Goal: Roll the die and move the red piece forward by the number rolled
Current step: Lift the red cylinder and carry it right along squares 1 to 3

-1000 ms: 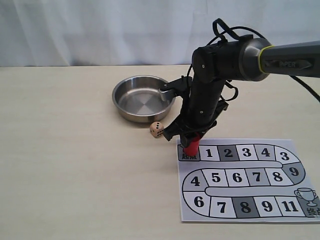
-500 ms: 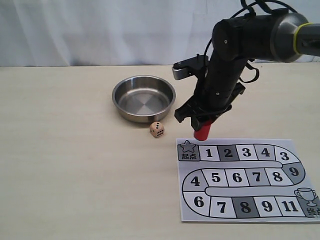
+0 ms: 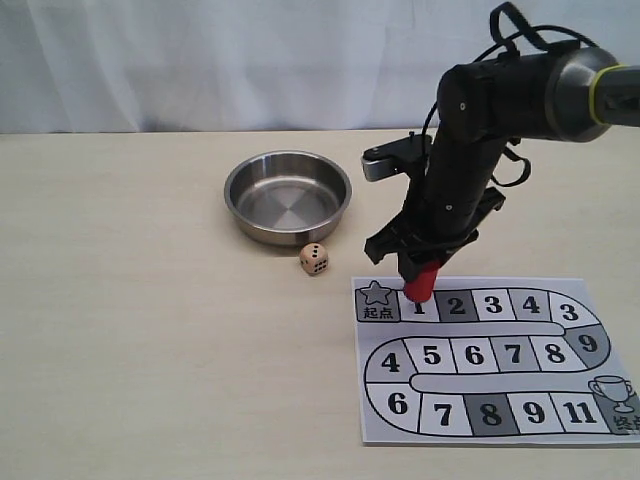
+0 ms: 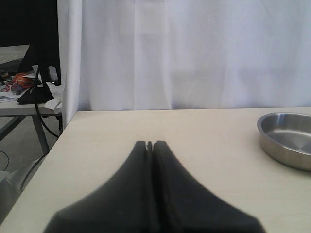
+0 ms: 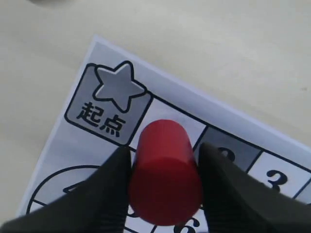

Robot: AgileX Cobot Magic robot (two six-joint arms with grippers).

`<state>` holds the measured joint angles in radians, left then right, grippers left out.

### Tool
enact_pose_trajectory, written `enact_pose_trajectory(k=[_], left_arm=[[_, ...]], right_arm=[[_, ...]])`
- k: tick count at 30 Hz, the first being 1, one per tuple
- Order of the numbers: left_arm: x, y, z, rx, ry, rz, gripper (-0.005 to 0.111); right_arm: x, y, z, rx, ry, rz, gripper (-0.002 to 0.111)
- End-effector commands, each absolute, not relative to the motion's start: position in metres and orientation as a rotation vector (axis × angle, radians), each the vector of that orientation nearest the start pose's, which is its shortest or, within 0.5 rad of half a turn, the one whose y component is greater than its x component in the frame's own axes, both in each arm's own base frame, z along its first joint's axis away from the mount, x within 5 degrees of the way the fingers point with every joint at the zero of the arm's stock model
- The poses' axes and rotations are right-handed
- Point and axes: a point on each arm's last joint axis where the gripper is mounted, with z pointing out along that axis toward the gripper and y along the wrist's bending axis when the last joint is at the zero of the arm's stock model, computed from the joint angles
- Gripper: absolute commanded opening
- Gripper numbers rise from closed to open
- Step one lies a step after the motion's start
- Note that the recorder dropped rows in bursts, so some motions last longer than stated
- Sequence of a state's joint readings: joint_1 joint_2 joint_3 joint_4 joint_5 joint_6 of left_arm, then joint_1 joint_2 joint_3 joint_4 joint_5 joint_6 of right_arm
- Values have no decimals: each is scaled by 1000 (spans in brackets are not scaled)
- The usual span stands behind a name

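My right gripper (image 3: 420, 272) (image 5: 164, 155) is shut on the red piece (image 3: 421, 282) (image 5: 165, 170), a plain red cylinder held tilted over square 1 of the paper board (image 3: 560, 420) (image 5: 73, 145), just beside the star start square (image 3: 376, 299) (image 5: 109, 99). I cannot tell whether the piece touches the paper. The beige die (image 3: 314, 259) lies on the table between the steel bowl (image 3: 288, 196) and the board, with several black pips on its facing side. My left gripper (image 4: 149, 144) is shut with nothing in it, well above the table near its left edge.
The steel bowl (image 4: 287, 138) has nothing in it and stands behind the die. A white curtain (image 3: 200, 60) closes off the back. Off the table's left edge is a cluttered side desk (image 4: 19, 87) with cables.
My right gripper lifted the red piece off the start square, carried it up and right, and now has come down with it over square 1. The die and bowl stayed put.
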<state>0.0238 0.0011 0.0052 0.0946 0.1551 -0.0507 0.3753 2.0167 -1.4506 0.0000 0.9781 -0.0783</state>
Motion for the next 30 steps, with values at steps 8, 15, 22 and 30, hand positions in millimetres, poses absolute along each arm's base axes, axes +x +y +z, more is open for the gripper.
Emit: enact_pose_trajectory(k=[8, 15, 22, 30], left_arm=[[56, 3, 200, 3, 1627, 60, 0], [56, 3, 200, 3, 1627, 60, 0], [56, 3, 200, 3, 1625, 60, 0], [56, 3, 200, 3, 1625, 60, 0]], right_arm=[[376, 147, 142, -682, 3011, -2, 4], [380, 130, 171, -619, 2952, 6, 4], [381, 108, 180, -575, 2982, -5, 4], [378, 104, 154, -573, 3000, -18, 4]])
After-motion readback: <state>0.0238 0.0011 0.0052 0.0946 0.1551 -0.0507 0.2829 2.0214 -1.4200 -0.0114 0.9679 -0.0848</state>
